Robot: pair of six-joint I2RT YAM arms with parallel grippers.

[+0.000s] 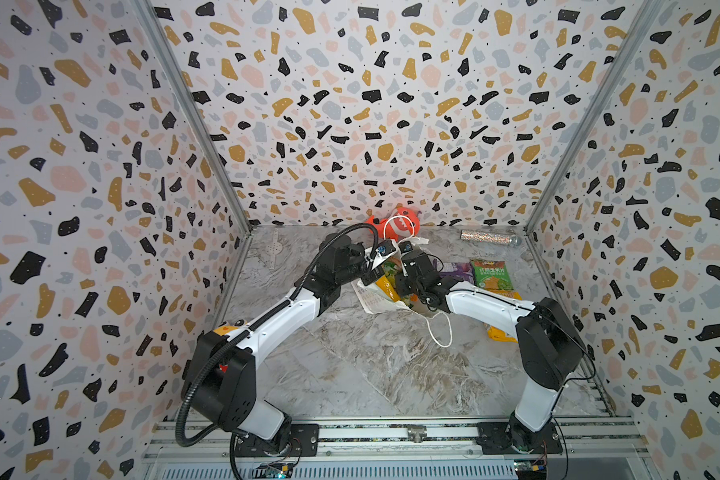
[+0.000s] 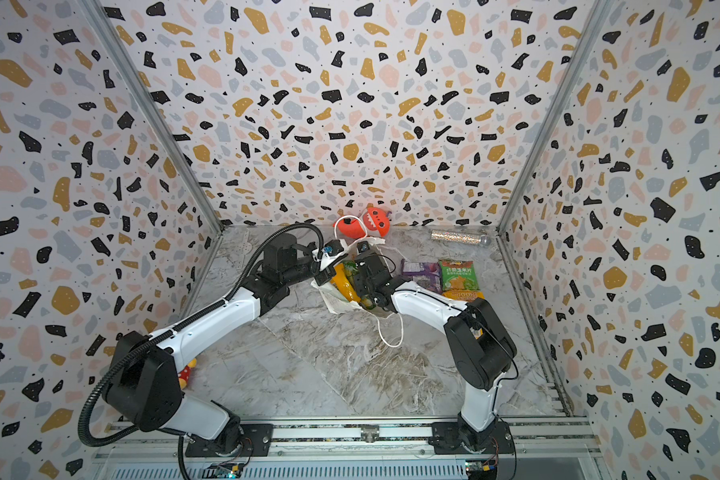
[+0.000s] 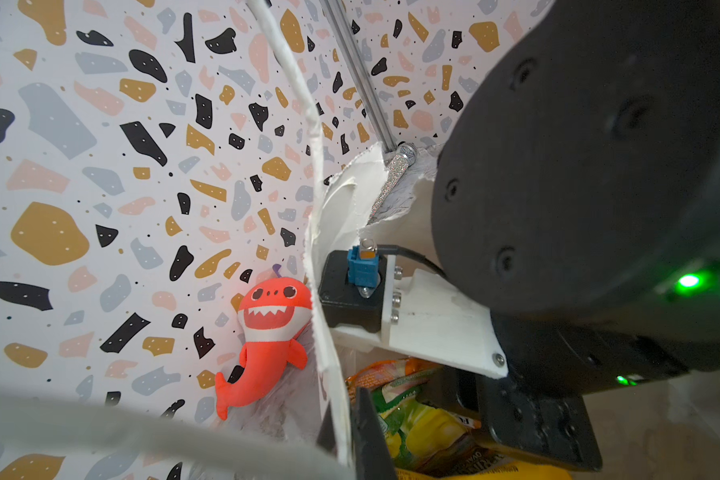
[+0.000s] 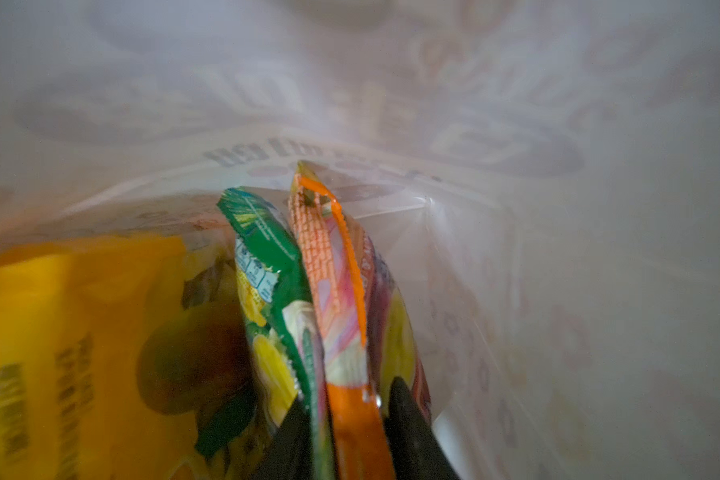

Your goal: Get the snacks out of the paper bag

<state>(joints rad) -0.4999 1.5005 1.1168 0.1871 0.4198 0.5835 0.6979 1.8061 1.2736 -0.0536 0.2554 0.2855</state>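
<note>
The white paper bag (image 1: pixel 368 301) (image 2: pixel 333 301) stands mid-table with its mouth open. My left gripper (image 1: pixel 368 272) (image 3: pixel 348 411) is shut on its rim, the white wall (image 3: pixel 329 374) pinched between the fingers. My right gripper (image 1: pixel 404 278) (image 4: pixel 350 432) reaches inside the bag, shut on an orange packet (image 4: pixel 333 270) and the edge of a green-yellow packet (image 4: pixel 267 257). An orange-yellow packet (image 4: pixel 59 332) (image 1: pixel 387 286) lies beside them in the bag. Outside, right of the bag, lie a purple packet (image 1: pixel 458 270), a green packet (image 1: pixel 491 274) and an orange-yellow packet (image 1: pixel 501 332).
A red-orange shark plush (image 1: pixel 400 222) (image 3: pixel 267 332) leans on the back wall behind the bag. A glittery silver tube (image 1: pixel 487 237) lies at the back right. A loose cord handle (image 1: pixel 441 336) trails in front of the bag. Patterned walls enclose three sides.
</note>
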